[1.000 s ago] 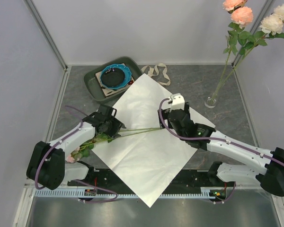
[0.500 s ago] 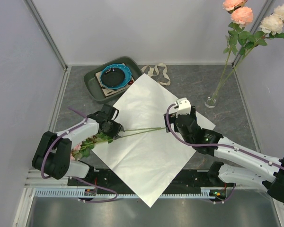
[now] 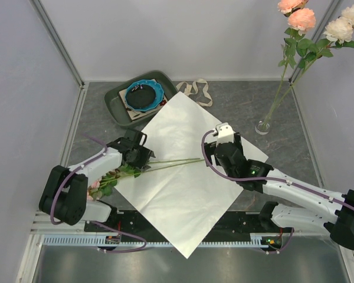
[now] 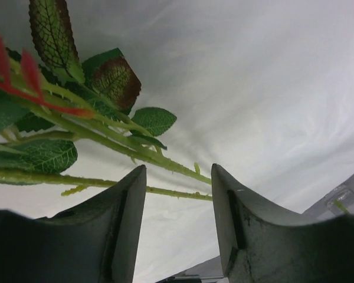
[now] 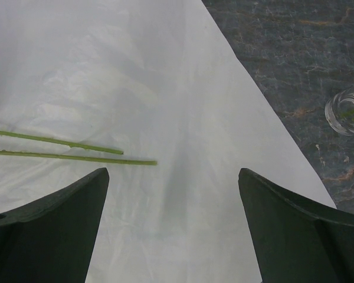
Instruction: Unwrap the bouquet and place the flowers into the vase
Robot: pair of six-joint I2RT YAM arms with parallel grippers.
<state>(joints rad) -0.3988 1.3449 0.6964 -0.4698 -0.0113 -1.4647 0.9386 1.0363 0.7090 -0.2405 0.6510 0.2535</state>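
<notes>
The bouquet is undone: its cream paper (image 3: 183, 177) lies flat as a diamond on the table. Two flowers lie across it, thin green stems (image 3: 174, 162) pointing right, leaves and a pink bloom (image 3: 96, 190) off the paper's left edge. My left gripper (image 3: 144, 159) is open; the stems (image 4: 165, 192) run just past its fingertips, with leaves (image 4: 115, 79) to the left. My right gripper (image 3: 215, 151) hangs wide open over the paper (image 5: 183, 194), and the stem ends (image 5: 147, 161) lie beyond its left finger. The clear vase (image 3: 263, 126) at the right holds several roses (image 3: 301, 19); its rim (image 5: 346, 112) shows in the right wrist view.
A grey tray (image 3: 119, 112) with a blue dish (image 3: 143, 94) stands at the back left, touching the paper's upper edge. The cream ribbon (image 3: 196, 92) lies loose behind the paper. Frame posts and white walls close in both sides.
My right gripper pulled back to the right from the stem ends, then came slightly left again. The left arm shifted a little beside the stems. The flowers have not moved.
</notes>
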